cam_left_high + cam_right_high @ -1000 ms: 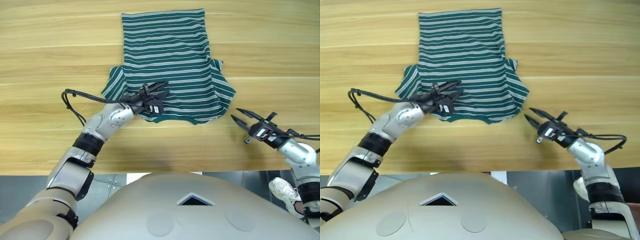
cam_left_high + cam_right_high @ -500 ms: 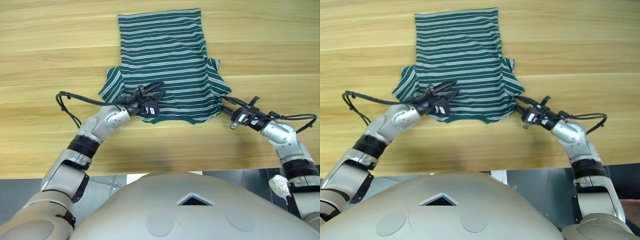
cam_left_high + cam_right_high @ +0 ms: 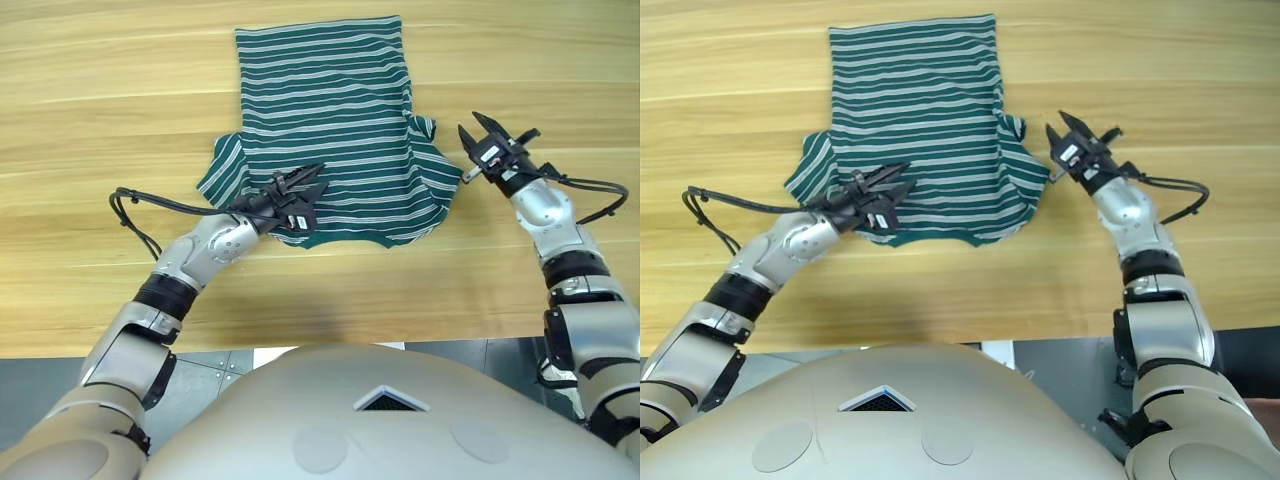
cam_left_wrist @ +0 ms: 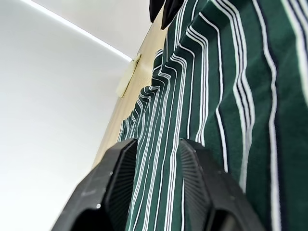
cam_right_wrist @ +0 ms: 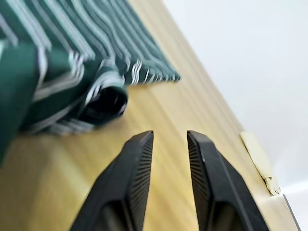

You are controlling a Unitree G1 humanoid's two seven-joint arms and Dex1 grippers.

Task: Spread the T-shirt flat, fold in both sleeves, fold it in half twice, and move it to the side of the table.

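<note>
The green striped T-shirt (image 3: 330,110) lies on the wooden table (image 3: 540,60), hem far, collar end near, both sleeves bunched at its sides. My left gripper (image 3: 318,180) rests low on the shirt's near left part. It is open, and striped cloth (image 4: 231,96) shows between its fingers (image 4: 120,183). My right gripper (image 3: 467,122) hovers just right of the right sleeve (image 3: 440,170), open, with bare wood between its fingers (image 5: 139,163). That sleeve's rolled edge (image 5: 101,103) lies close ahead of it.
Bare wood stretches to the left and right of the shirt and beyond its hem. The table's front edge (image 3: 400,340) runs close below both arms. A black cable loop (image 3: 130,205) hangs off the left forearm.
My right gripper has swung from near the table's front edge up and inward to the right sleeve. The left gripper has stayed on the shirt. The head camera shifted slightly.
</note>
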